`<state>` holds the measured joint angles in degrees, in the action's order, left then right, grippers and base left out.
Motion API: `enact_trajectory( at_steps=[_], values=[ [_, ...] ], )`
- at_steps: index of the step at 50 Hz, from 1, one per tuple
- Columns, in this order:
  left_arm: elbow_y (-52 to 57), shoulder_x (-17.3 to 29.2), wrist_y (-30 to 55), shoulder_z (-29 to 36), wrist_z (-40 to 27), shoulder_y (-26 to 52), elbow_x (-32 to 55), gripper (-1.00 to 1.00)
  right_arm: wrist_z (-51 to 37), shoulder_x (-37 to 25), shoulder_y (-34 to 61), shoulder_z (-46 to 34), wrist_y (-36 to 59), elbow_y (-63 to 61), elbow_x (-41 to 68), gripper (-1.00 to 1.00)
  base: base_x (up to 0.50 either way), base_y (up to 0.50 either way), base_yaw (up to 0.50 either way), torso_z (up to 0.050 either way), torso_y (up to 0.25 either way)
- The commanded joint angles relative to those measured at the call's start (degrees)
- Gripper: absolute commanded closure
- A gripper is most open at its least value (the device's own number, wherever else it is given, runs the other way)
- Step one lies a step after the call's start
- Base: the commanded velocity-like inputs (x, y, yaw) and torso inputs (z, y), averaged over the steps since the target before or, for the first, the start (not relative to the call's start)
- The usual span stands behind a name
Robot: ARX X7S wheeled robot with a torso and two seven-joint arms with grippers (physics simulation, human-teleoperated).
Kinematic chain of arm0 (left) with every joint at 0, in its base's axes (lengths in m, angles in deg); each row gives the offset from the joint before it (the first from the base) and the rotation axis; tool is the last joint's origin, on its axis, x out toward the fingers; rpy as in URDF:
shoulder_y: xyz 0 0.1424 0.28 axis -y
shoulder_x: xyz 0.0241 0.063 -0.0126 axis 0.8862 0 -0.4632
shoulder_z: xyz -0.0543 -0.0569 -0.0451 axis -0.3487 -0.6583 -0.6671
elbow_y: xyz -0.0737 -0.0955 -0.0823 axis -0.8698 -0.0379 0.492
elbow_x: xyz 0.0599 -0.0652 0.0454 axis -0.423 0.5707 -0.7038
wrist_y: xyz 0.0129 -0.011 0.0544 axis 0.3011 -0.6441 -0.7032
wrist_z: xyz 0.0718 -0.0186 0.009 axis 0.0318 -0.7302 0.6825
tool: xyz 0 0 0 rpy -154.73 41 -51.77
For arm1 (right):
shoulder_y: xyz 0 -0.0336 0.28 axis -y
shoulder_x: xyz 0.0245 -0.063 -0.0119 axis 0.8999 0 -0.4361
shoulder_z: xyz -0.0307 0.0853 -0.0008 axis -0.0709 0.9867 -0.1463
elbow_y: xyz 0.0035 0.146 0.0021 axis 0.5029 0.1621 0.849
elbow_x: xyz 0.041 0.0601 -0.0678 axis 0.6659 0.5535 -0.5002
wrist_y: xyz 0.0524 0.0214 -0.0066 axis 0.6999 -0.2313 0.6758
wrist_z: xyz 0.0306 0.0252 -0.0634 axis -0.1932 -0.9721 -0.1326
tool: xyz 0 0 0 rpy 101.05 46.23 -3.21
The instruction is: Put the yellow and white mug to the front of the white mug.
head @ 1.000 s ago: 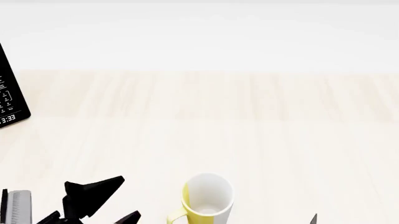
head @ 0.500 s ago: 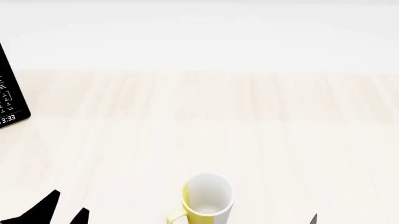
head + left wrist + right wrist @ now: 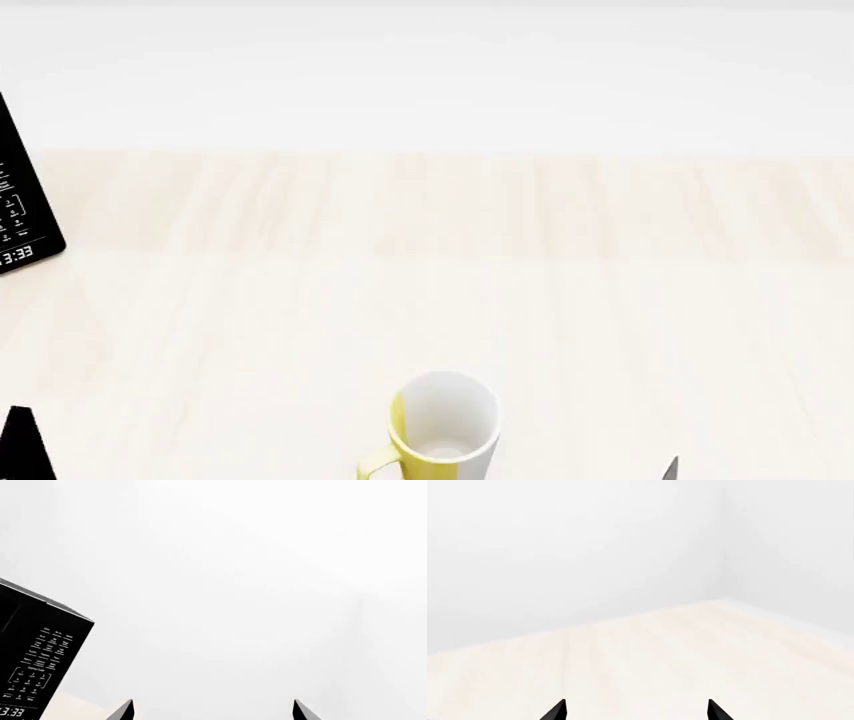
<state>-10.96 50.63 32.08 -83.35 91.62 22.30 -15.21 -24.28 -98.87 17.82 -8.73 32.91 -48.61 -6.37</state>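
The yellow and white mug (image 3: 445, 428) stands upright at the near edge of the pale wooden table (image 3: 427, 290) in the head view, its yellow handle pointing to the near left. The white mug is out of view in every frame. My left gripper (image 3: 212, 711) is open and empty, with its tips wide apart; in the head view only one fingertip (image 3: 18, 445) shows, at the bottom left corner, far left of the mug. My right gripper (image 3: 637, 711) is open and empty; one fingertip (image 3: 673, 468) shows right of the mug in the head view.
A black microwave with a keypad and clock (image 3: 20, 215) stands at the table's left edge; it also shows in the left wrist view (image 3: 37, 665). A white wall runs behind the table.
My left gripper has drawn back down and to the left, from near the mug's left to the bottom left corner of the head view. The mug and the right fingertip have not moved.
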Motion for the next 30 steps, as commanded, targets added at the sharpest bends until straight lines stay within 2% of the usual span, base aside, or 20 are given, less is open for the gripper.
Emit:
enact_trajectory(
  at_steps=[1,8,30],
  values=[
    [9.94,-3.32,-8.05,-3.46,-6.14,-6.65,-6.52,-1.0,-1.34,-0.52,-2.44,-0.14,-0.86,-4.21,-1.7,-1.0,0.0,0.0,0.0,0.0,0.0],
    [14.28,-2.5,-9.21,-3.01,-6.19,-9.8,-6.69,-1.0,-3.49,-1.05,-6.89,-0.11,-2.69,-11.11,-5.63,-1.0,0.0,0.0,0.0,0.0,0.0],
    [18.39,-1.08,-10.57,-3.28,-7.74,-12.59,-5.44,-1.0,-4.63,-1.8,-13.34,0.05,-8.43,-18.57,-10.22,-1.0,0.0,0.0,0.0,0.0,0.0]
  ],
)
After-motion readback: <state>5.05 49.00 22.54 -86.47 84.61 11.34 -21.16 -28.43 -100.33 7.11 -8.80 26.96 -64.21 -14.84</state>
